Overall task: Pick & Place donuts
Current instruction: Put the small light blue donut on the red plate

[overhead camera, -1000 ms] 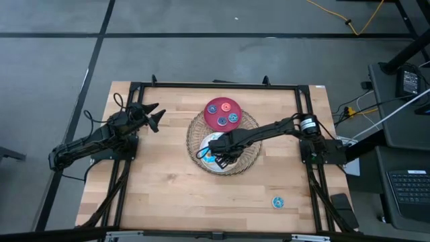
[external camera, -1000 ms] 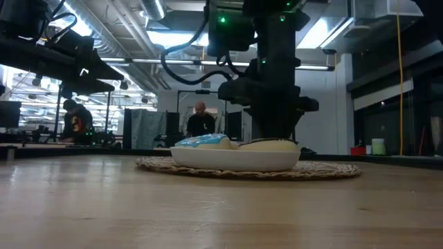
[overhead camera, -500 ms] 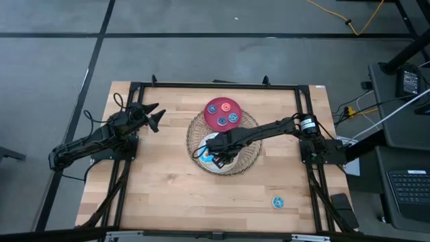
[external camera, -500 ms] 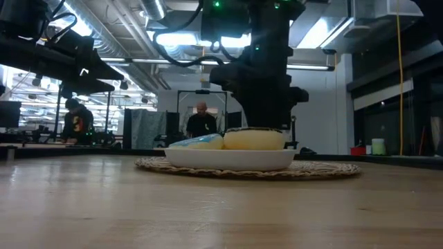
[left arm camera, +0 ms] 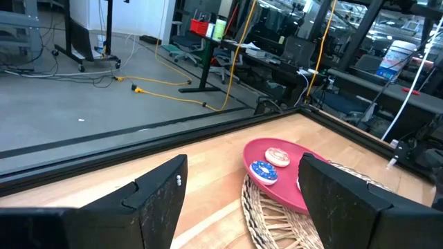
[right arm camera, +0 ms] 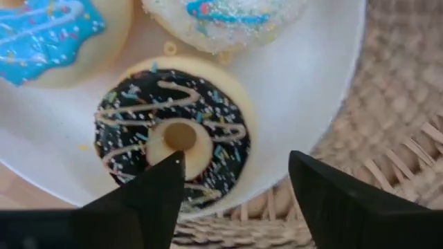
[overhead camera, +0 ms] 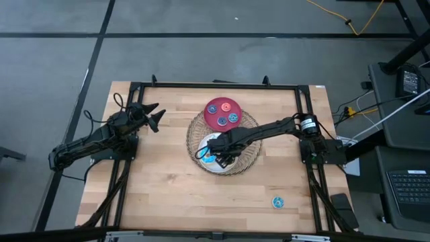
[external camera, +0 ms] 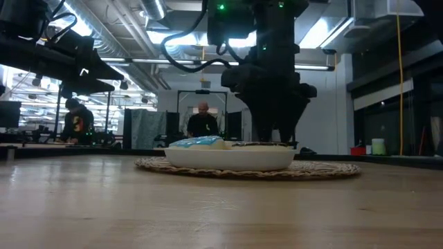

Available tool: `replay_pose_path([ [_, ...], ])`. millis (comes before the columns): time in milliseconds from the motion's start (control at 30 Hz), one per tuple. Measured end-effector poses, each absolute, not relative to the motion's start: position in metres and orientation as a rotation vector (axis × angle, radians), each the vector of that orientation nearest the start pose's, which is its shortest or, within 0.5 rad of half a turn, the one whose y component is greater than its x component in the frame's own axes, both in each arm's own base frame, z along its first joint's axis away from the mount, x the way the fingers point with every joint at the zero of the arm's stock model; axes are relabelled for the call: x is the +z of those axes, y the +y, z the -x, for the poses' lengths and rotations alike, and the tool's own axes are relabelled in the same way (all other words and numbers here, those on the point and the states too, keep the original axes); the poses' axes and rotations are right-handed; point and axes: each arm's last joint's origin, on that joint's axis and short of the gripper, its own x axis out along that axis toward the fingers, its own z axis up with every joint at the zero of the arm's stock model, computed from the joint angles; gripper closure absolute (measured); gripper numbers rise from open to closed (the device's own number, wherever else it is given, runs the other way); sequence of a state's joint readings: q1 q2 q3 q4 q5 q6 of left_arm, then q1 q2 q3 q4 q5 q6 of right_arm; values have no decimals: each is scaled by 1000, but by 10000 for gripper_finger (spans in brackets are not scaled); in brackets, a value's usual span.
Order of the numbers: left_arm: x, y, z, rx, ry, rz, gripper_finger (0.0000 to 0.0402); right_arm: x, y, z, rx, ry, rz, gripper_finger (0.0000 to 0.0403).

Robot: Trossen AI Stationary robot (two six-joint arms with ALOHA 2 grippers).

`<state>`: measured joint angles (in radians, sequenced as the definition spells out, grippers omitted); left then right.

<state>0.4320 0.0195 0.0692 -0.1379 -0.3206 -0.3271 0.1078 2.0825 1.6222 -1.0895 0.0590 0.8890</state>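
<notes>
Pale wooden planks make up the table (overhead camera: 168, 181), which is edged by a black frame and stands on a grey floor.

Nearest, toward the right near corner, a lone blue donut (overhead camera: 277, 202) lies flat on the bare wood, well apart from everything else.

Farther in, at the middle of the table, sits a round wicker tray (overhead camera: 250, 156). On its near part is a white plate (right arm camera: 332, 90), and the right gripper (overhead camera: 225, 156) hangs directly over it, its arm reaching in from the right edge of the table. The right wrist view shows its two dark fingers (right arm camera: 149, 197) spread wide with nothing between them, poised above a dark brown donut (right arm camera: 173, 135) with pale drizzle that lies flat on the plate. Beside it on the same plate are a blue-iced donut (right arm camera: 48, 34) and a white-sprinkled donut (right arm camera: 221, 21). In the low view the plate shows side-on with the blue icing at its left, the dark gripper above it.

Beyond the white plate, on the far part of the tray, a red plate (overhead camera: 213, 117) carries four small donuts: an orange-pink one (overhead camera: 226, 106) and three blue ones (overhead camera: 233, 117).

At the left edge the left gripper (overhead camera: 153, 115) is held off the wood, away from the tray, its jaws wide apart and holding nothing.

In the room beyond the table, two people (external camera: 202, 121) show among benches and lights.
</notes>
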Motion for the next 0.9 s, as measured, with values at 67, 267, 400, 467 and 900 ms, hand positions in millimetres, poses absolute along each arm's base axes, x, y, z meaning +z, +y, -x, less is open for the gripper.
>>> replay_pose_path([
  [67,172,47,-80,760,-34,316,135,185,41,-394,-642,1434,-572,135],
  [267,172,47,-80,760,-33,316,135,202,45,-386,-665,1406,-573,124],
  [400,172,47,-80,760,-33,316,135,215,55,-379,-688,1364,-639,123],
  [467,172,47,-80,760,-33,316,135,217,62,-373,-667,1364,-653,123],
  [900,172,47,-80,760,-34,316,135,198,122,-298,-515,1532,-594,123],
])
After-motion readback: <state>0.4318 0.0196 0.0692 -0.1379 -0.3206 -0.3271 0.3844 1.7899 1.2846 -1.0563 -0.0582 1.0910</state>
